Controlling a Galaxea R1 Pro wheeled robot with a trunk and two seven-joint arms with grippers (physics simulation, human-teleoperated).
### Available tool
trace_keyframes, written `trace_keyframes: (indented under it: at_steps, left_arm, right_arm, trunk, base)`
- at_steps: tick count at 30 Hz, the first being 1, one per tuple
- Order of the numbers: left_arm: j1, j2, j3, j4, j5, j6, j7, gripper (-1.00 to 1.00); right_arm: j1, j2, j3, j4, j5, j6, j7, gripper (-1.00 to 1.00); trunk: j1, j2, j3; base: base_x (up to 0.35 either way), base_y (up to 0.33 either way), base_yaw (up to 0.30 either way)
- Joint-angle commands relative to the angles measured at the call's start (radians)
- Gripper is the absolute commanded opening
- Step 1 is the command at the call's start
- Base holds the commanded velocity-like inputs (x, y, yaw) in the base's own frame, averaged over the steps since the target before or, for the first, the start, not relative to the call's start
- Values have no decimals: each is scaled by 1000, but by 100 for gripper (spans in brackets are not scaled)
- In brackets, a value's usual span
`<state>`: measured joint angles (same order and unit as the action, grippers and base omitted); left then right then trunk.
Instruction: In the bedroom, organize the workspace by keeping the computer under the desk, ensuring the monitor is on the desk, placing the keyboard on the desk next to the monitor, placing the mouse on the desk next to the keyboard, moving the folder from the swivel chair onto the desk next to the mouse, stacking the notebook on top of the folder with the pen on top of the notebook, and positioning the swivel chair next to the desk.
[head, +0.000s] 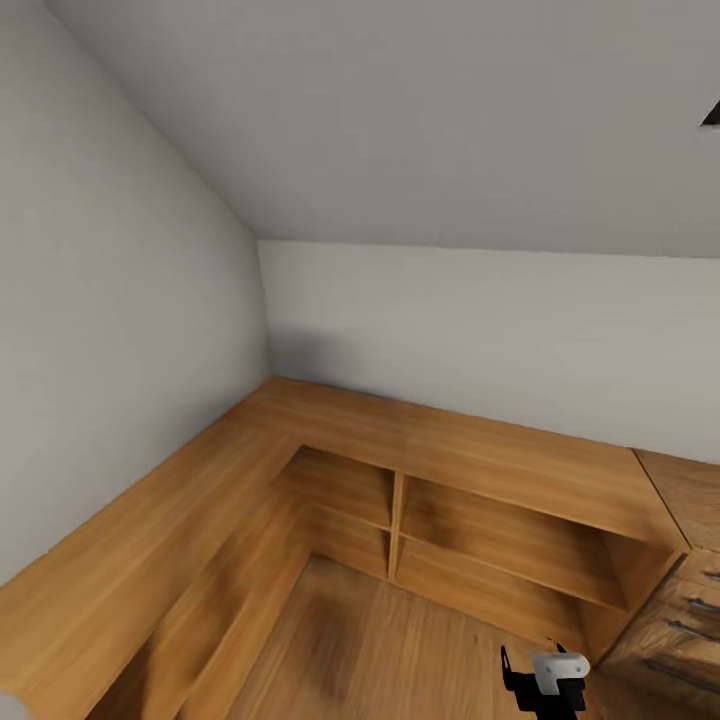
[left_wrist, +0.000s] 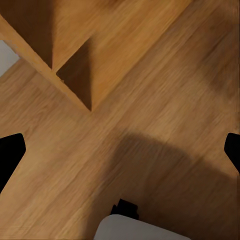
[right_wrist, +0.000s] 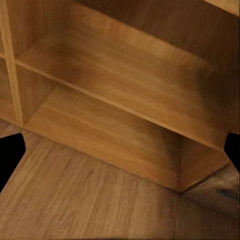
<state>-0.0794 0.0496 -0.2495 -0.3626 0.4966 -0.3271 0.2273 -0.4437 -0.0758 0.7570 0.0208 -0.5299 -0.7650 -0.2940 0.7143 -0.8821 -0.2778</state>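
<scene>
Nearest, right claw (head: 545, 678) low over the wood floor (head: 400, 640), fingertips spread and holding nothing; left claw (left_wrist: 120, 150) likewise released above bare boards. Beyond, light-wood shelf unit (head: 480, 520) with drawers (head: 690, 610) against grey walls; none of the task's things here, no readable writing. Risk, probably: bumping the shelf while turning, being so near.

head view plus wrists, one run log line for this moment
phase: in transit | view: light-wood shelf unit in wall corner, wood floor | task items: none seen | left gripper: open | right gripper: open
</scene>
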Motion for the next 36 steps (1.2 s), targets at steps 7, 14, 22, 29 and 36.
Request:
trace_keyframes:
  at_steps: [7, 14, 22, 29, 36]
  left_arm:
    - [0, 1, -8, 0, 5, -3, 7, 100]
    - [0, 1, -9, 1, 5, -3, 7, 100]
    - [0, 1, -9, 1, 5, -3, 7, 100]
    - [0, 1, -9, 1, 5, -3, 7, 100]
    - [0, 1, -8, 1, 5, -3, 6, 100]
  right_arm:
    - [-1, 1, 9, 2, -2, -2, -5, 100]
    - [-1, 2, 10, 2, -2, -2, -5, 100]
    - [-1, 27, 7, 2, -7, 0, -7, 100]
    - [-1, 32, 3, 1, -12, 0, -8, 100]
    - [-1, 33, -24, 1, -29, 1, -10, 100]
  trunk:
    - [0, -1, 1]
    - [0, -1, 1]
    - [0, -1, -1]
    - [0, -1, -1]
    - [0, -1, -1]
  base:
    - [6, 6, -297]
    - [0, 0, -297]
    - [0, 0, -143]
    - [0, 0, -125]
    - [0, 0, -292]
